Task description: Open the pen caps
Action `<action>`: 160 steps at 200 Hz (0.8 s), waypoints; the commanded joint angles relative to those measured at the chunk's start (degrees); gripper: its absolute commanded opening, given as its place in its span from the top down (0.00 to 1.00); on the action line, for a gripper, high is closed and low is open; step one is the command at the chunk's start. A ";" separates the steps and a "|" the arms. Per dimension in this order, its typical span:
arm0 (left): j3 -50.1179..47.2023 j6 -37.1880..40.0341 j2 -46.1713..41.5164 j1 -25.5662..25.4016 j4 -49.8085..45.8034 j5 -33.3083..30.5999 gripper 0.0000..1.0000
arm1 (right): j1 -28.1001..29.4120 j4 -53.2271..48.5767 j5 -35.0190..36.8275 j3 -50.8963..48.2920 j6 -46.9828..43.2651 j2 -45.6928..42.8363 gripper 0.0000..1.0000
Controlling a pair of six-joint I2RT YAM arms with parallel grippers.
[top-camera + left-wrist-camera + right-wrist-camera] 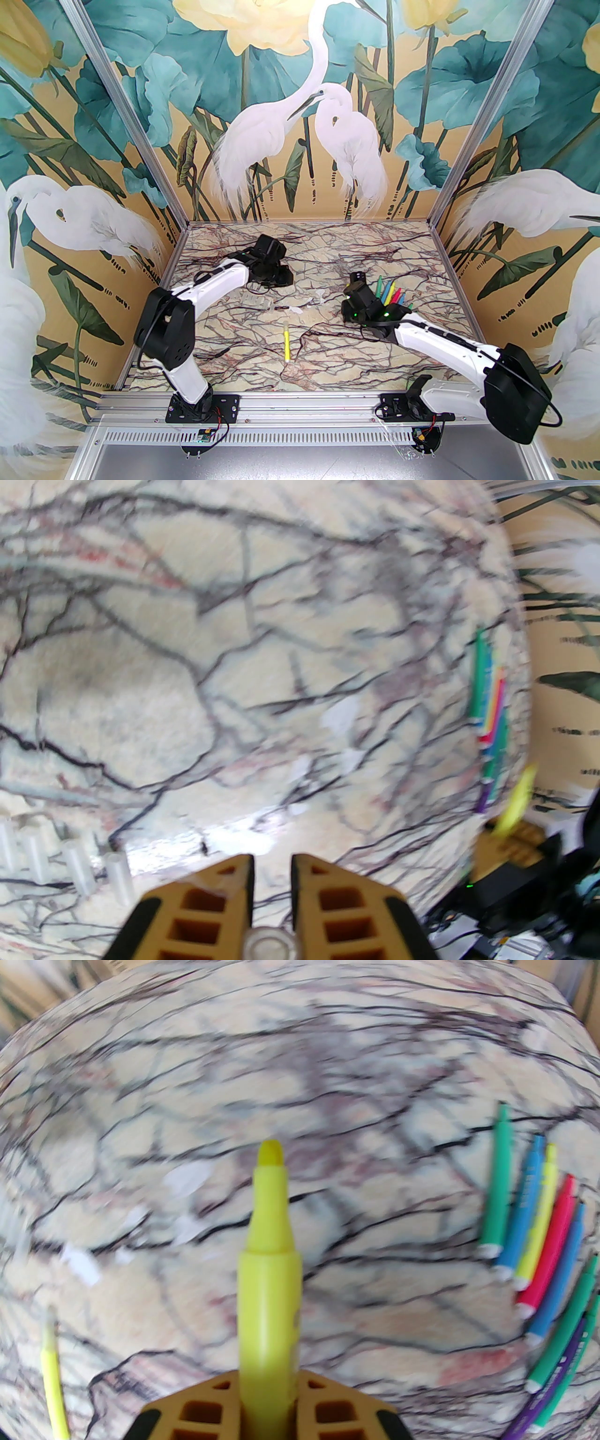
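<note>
My right gripper (269, 1377) is shut on a yellow pen (269, 1260) that points away from the camera with its bare felt tip uncovered. My left gripper (273, 862) is shut on a clear pen cap (268, 945), seen end-on between the fingers. In the top view the left gripper (274, 274) is at the back left and the right gripper (357, 281) is right of centre. Several uncapped pens (539, 1236) lie fanned out to the right. Loose pen caps (98, 869) stand in a row beside the left gripper. Another yellow pen (286, 344), cap on, lies mid-table.
Flat white scraps (300, 307) are scattered on the marbled table (234, 347) between the two grippers. Painted walls close in the table at the back and on both sides. An aluminium rail (300, 403) carrying the arm bases runs along the near edge.
</note>
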 commanded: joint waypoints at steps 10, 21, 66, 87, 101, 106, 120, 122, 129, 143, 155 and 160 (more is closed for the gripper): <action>2.89 1.92 2.22 -1.53 -6.51 -5.36 1.00 | -3.40 -0.80 1.49 1.74 0.31 1.15 1.00; 3.37 2.08 2.62 -1.85 -7.43 -6.30 1.00 | -4.52 -0.46 1.51 1.74 0.10 1.66 1.00; 3.53 2.62 3.97 -2.40 -9.58 -7.70 1.00 | -8.30 1.55 1.02 1.91 -0.30 3.49 1.00; 3.59 2.78 4.79 -2.64 -10.13 -8.25 1.00 | -9.78 2.10 0.60 2.48 -0.47 4.74 1.00; 3.58 2.76 5.29 -2.77 -10.45 -8.64 1.00 | -10.52 2.33 0.61 2.95 -0.56 5.73 1.00; 3.55 2.81 5.41 -2.77 -10.49 -8.80 1.00 | -10.79 2.44 0.55 3.09 -0.63 6.10 1.00; 3.59 2.84 5.85 -2.77 -10.49 -9.03 1.00 | -11.48 2.72 0.61 3.51 -0.71 7.16 1.00; 3.60 2.88 5.91 -2.77 -10.49 -9.06 1.00 | -11.55 2.79 0.56 3.57 -0.73 7.27 1.00; 3.54 2.86 6.11 -2.77 -10.58 -9.05 1.00 | -11.94 2.97 0.68 3.82 -0.72 7.86 1.00; 3.56 2.97 6.56 -2.77 -10.67 -9.21 1.00 | -12.72 3.36 0.55 4.22 -0.66 9.06 1.00; 3.52 3.13 6.87 -2.77 -10.75 -9.31 1.00 | -13.32 4.08 0.24 4.61 -1.12 10.15 1.00; 3.51 3.09 7.01 -2.77 -10.84 -9.38 1.00 | -13.45 4.34 0.04 4.85 -1.40 10.58 1.00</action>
